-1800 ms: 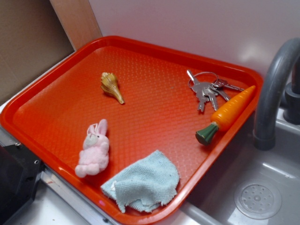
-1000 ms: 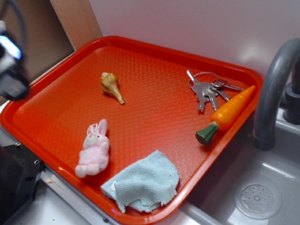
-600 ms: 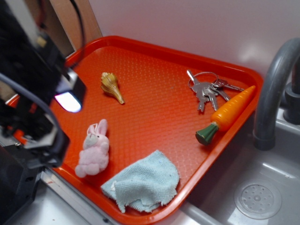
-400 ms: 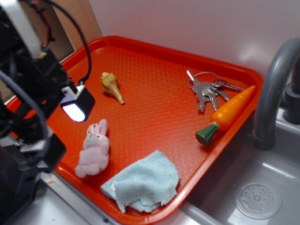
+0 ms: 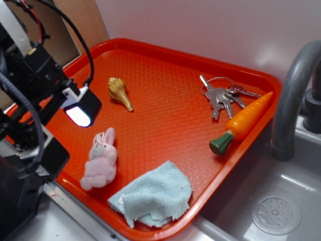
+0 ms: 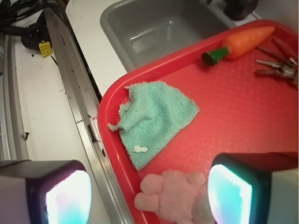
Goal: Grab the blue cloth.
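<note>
Two pale, glowing finger pads (image 6: 65, 198) of the black robot claw (image 6: 149, 196) frame the bottom of the wrist view, set wide apart with nothing between them. The step in hand looks like the approach: the claw hangs above the near-left part of the ridged orange plastic tray (image 5: 165, 108), and no grasp has begun.

The small pale blue-green terry cloth (image 5: 153, 196) lies crumpled flat in the tray's near corner, close against the rim, just right of the fluffy pink plush bunny (image 5: 100, 160). From the exterior view the claw (image 5: 77, 108) sits left of and farther back than the cloth, with the bunny between them.

Next, I judge, the claw must travel rightward and nearer, passing over the bunny, then descend with its pads straddling a raised fold.
</note>
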Motion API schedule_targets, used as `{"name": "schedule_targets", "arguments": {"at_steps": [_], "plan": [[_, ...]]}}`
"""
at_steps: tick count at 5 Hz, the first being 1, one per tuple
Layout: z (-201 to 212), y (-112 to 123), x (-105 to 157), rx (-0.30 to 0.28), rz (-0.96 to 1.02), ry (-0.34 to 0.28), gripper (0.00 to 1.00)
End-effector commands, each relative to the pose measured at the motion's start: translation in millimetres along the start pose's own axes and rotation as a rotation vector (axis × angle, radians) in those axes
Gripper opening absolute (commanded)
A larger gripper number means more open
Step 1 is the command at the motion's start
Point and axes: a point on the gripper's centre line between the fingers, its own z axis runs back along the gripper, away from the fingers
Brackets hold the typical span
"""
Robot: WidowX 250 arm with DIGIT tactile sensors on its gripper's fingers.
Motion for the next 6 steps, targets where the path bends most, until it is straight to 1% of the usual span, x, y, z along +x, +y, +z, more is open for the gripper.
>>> {"name": "schedule_targets", "arguments": {"at_steps": [1,2,3,4,5,6], "plan": [[-37,-12,10,0.038,-0.048,0.055,1.00],[-75,-18,19,0.101,-0.092,0.135,1.00],[-111,-19,23,0.059,-0.117,0.192,1.00],[-123,-17,22,0.042,-0.096,0.183,1.00],[-126,-11,28,0.043,-0.044,0.197,0.00],[-115,-4,27,0.036,-0.031,0.215,0.00]]}}
